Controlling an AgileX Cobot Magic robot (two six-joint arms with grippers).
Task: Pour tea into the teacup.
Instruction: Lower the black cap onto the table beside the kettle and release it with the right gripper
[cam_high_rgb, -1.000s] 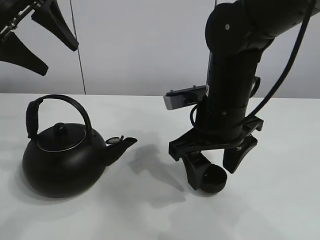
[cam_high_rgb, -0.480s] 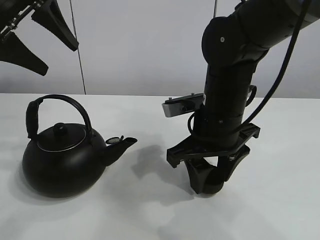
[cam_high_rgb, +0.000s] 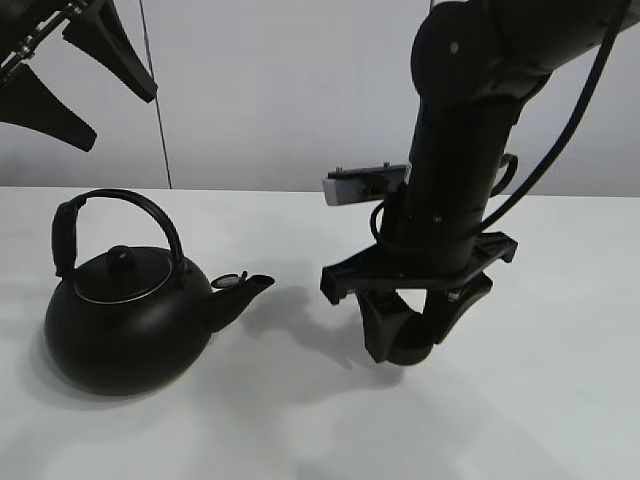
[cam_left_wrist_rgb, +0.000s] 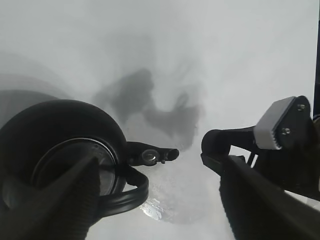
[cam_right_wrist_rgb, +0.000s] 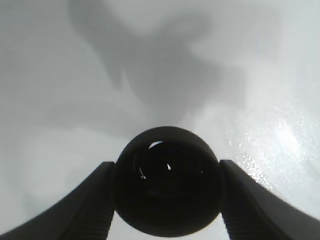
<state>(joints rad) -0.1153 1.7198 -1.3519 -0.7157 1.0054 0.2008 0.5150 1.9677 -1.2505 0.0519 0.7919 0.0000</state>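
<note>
The small black teacup sits between the fingers of my right gripper, which is shut on it just above the white table, right of the kettle. In the right wrist view the teacup faces up, dark inside, with a finger pressed on each side. The big black kettle stands at the left, spout pointing right toward the cup. My left gripper hangs open high above the kettle, holding nothing. No tea is visible.
The white table spreads around both objects. The right arm's wrist camera bracket juts out toward the kettle. A pale wall stands behind the table.
My right gripper closed on the teacup, then raised it slightly and carried it a little left toward the kettle. The left arm and kettle stayed put.
</note>
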